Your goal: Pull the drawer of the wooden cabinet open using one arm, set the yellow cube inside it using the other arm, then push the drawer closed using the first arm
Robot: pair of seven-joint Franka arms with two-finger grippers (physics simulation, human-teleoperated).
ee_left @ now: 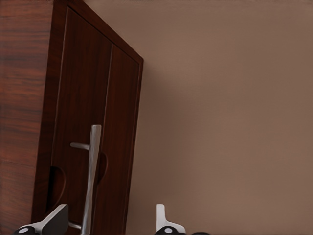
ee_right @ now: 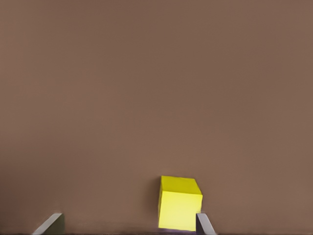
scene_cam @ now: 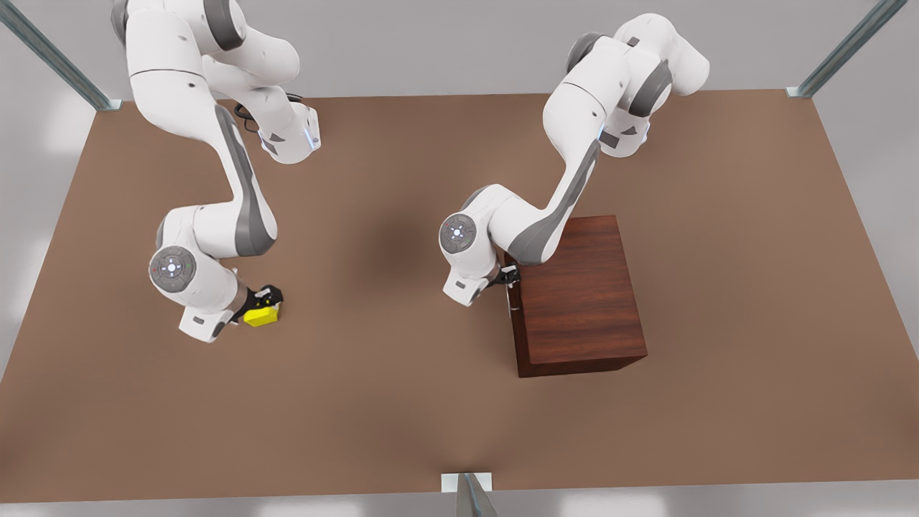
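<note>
— What's that arm on the left doing?
— The right gripper [scene_cam: 267, 301] is spread wide above the yellow cube [scene_cam: 261, 314] on the table [scene_cam: 402, 402].
— And by the cabinet [scene_cam: 578, 298]?
— The left gripper [scene_cam: 510, 276], fingers parted, straddles the handle [ee_left: 92, 176] of the closed drawer [ee_left: 93, 137]. It should centre, clamp, pull straight.
</note>
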